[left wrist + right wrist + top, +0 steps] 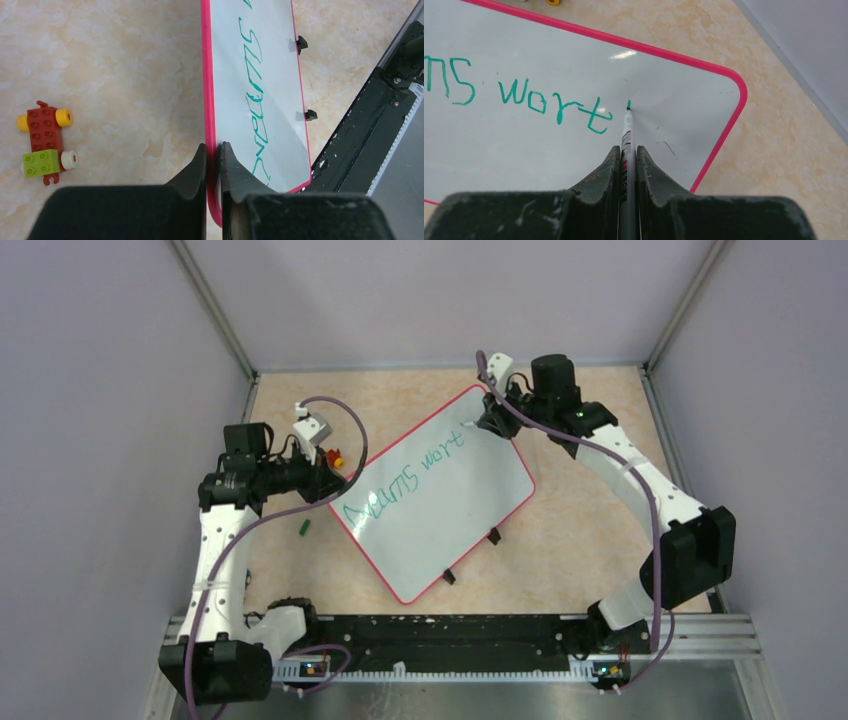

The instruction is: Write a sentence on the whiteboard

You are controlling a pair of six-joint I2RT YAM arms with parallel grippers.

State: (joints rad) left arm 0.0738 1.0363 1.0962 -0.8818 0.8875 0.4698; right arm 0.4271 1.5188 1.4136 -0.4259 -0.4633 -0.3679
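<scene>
The whiteboard [450,510], white with a thin red rim and small black feet, lies slanted mid-table. The sentence [405,480] in green marker reads "Dreams wort" in one line; it also shows in the right wrist view [529,100] and the left wrist view [257,95]. My left gripper [214,147] is shut on the whiteboard's red rim [209,100] near a rounded corner. My right gripper [627,150] is shut on a white marker [626,135] whose tip touches the board just right of the "t".
A toy of red, green and yellow bricks [44,142] lies left of the board. A small green cap [304,528] lies by the left arm. A black rail [450,635] runs along the near edge. Enclosure walls stand on three sides.
</scene>
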